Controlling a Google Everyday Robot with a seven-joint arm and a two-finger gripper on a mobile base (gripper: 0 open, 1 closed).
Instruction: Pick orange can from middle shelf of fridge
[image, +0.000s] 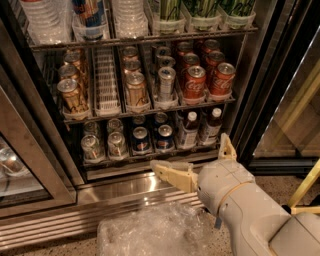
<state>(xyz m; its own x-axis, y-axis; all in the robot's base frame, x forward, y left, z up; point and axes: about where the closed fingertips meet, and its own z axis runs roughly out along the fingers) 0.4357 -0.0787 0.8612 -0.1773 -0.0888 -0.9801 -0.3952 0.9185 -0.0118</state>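
Observation:
The fridge (260, 100) stands open in front of me. Its middle shelf (150, 111) holds lanes of cans. Orange cans fill the far left lane, front one (71, 95), and a middle lane, front one (136, 89). Between these two lanes lies a lane with no cans, showing a white divider (106, 82). A slim silver can (166, 83) and red Coca-Cola cans (195, 82) stand to the right. My gripper (188, 151) is open and empty, low in front of the bottom shelf, below and to the right of the orange cans.
The top shelf holds water bottles (127, 17) and green cans (202, 10). The bottom shelf holds silver cans (92, 146), blue cans (141, 140) and dark bottles (187, 129). A steel grille (60, 227) runs along the base. Crinkled clear plastic (150, 232) lies on the floor. The door frame (37, 150) stands at left.

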